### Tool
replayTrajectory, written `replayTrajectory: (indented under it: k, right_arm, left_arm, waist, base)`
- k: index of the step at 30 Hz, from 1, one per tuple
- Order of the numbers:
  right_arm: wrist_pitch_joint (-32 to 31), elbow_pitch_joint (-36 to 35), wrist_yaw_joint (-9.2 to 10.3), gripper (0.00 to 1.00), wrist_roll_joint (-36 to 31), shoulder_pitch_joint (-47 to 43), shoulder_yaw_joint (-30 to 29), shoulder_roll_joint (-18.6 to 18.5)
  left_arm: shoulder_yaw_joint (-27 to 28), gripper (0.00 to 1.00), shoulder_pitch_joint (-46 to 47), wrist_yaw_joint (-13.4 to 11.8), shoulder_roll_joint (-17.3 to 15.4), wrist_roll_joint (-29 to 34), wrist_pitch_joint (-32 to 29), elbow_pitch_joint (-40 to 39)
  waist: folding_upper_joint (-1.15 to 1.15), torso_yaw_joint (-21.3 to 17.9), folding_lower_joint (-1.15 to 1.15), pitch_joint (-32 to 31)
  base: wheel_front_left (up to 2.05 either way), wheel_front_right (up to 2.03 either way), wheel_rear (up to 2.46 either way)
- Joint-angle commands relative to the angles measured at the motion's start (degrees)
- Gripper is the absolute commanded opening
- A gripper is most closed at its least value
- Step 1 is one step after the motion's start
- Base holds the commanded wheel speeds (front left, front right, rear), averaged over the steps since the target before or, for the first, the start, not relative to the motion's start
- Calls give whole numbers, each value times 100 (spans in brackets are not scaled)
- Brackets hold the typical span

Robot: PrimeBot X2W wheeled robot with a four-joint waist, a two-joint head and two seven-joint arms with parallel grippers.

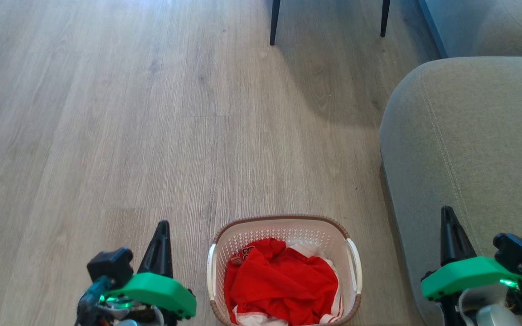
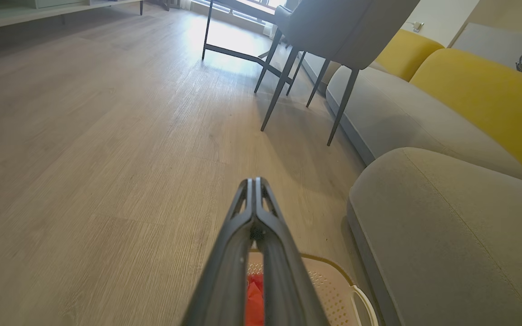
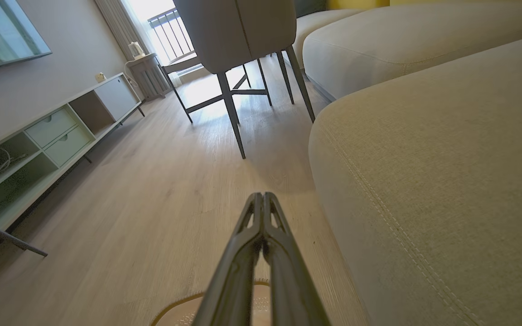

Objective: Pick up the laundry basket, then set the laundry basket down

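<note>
Laundry basket (image 1: 283,218) on floor (image 1: 107,136), just beside sofa (image 1: 469,136) | left gripper (image 2: 255,182), right gripper (image 3: 262,195): both closed, empty | I judge it light and rigid; lift by side handles (image 1: 355,266).

white perforated laundry basket (image 1: 288,233), brown woven-look rim — red clothes (image 1: 283,280) — grey wood-grain floor (image 1: 107,136)
</note>
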State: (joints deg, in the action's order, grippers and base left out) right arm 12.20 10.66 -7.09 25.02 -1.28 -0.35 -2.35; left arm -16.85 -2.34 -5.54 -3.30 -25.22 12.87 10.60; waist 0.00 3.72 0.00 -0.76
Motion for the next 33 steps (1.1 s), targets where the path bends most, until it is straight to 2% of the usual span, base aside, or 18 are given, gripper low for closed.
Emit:
replayTrajectory:
  k: [1,33]
  right_arm:
    - [-51,-144,-6,0,217,293,-50,-37]
    - [-551,-7,-15,0,2119,421,-183,-64]
  left_arm:
    - [130,0,302,51,-42,-213,-37,-137]
    - [629,0,457,416,-117,-2200,-475,1]
  waist:
    - [0,-7,0,2]
    - [0,-112,0,28]
  base:
    - [0,0,0]
    - [0,0,0]
